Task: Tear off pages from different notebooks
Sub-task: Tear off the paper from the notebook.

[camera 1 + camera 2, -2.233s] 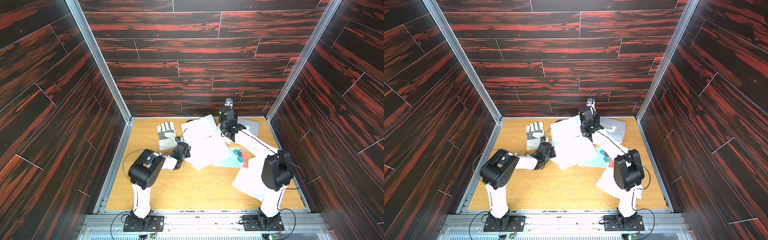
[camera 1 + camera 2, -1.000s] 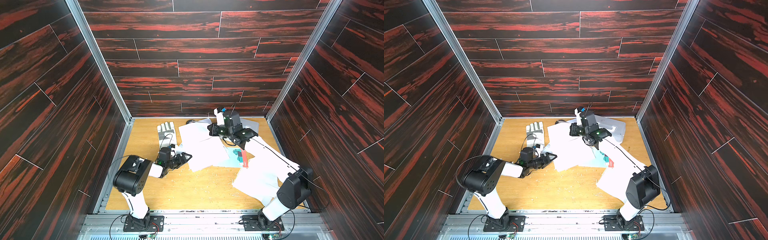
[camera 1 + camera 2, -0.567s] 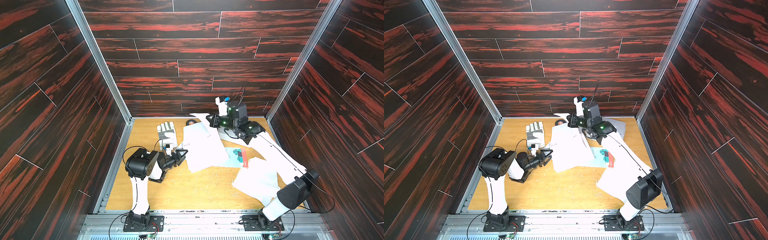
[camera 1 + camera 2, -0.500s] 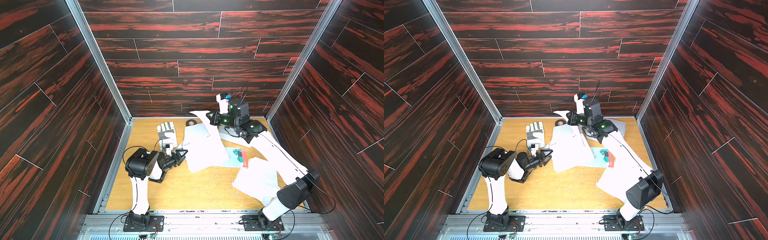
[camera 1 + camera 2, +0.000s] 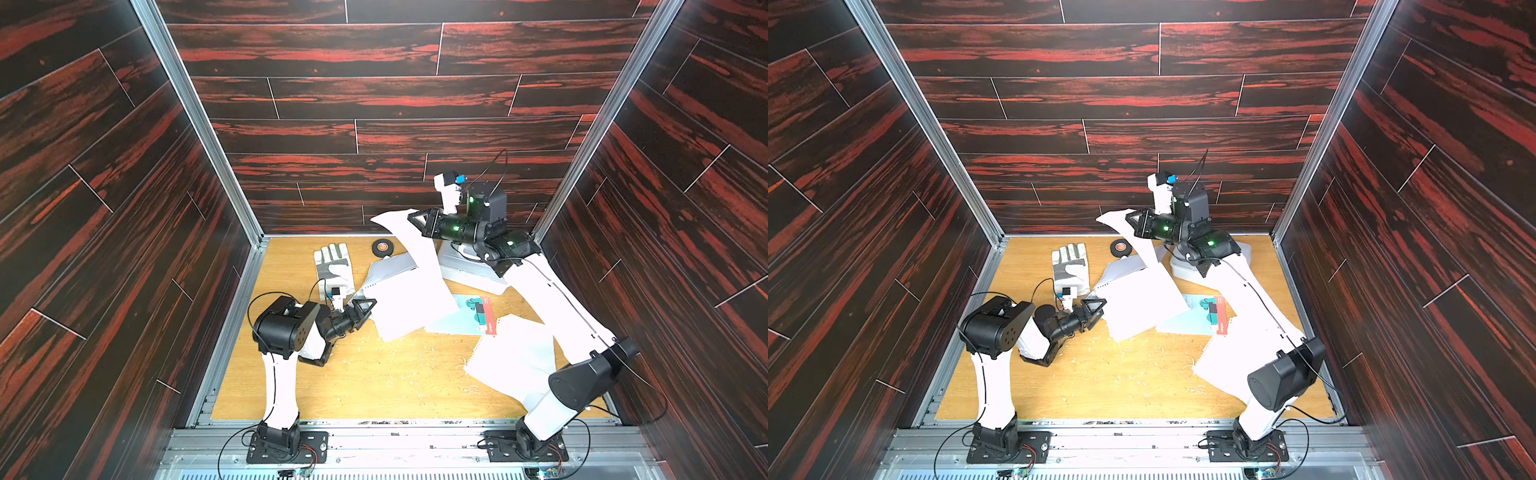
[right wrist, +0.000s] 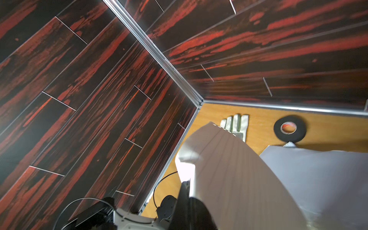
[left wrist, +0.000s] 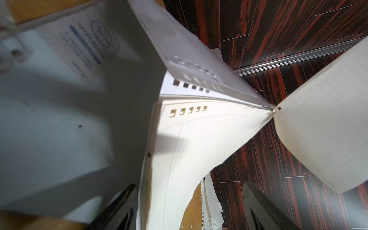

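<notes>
Page (image 5: 422, 266) lined, curling | right pincer (image 5: 410, 217) clamped on it | left pincer (image 5: 370, 304) agape at notebook (image 5: 390, 320)

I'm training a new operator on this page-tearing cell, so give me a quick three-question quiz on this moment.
1. True or false: the right gripper is shut on the lifted page.
2. Which lies nearest the glove: A tape roll, B plastic box, C teal notebook?
3. Fill in: the left gripper has its jaws ___ at the edge of the big notebook.
Key: 1 true; 2 A; 3 open.
</notes>
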`<state>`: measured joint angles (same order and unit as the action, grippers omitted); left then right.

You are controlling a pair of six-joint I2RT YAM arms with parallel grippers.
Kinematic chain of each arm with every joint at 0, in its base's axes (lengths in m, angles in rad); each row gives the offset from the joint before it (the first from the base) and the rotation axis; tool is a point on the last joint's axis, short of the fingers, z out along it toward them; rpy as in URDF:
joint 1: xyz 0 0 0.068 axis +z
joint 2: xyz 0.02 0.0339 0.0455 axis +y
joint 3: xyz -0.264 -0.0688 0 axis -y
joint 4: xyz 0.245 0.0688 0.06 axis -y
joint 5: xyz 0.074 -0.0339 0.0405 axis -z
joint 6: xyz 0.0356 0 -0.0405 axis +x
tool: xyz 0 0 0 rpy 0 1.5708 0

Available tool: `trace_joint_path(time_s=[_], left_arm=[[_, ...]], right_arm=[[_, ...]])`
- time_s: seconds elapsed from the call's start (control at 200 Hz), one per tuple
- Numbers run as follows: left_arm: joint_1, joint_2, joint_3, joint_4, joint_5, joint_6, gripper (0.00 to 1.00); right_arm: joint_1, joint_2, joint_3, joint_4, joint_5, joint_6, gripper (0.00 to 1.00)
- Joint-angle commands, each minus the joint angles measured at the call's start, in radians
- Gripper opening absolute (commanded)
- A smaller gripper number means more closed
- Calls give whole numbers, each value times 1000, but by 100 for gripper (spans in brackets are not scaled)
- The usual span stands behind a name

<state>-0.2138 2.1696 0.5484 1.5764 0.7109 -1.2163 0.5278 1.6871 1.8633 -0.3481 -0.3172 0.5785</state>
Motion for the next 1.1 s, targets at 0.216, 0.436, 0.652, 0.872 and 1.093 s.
trace_joint_path(time_s=[0.216,0.436,0.652,0.872,1.093], left_arm=[[-4,224,-28,-234,-161,76,86],[-9,110,-66,-472,-293,233,86],[-16,52,-81,-573,-369,298,86],[-36,82,-74,-428,-284,246,77],[-39,67,-103,-243,-198,149,0]], right_arm=[[-34,-19,-42,160,-206,135,0],[-50,-44,-51,174,-246,153,0],[-58,-64,-78,199,-280,167,0],[-64,-80,-90,198,-296,167,0],[-79,-81,-123,164,-248,136,0]])
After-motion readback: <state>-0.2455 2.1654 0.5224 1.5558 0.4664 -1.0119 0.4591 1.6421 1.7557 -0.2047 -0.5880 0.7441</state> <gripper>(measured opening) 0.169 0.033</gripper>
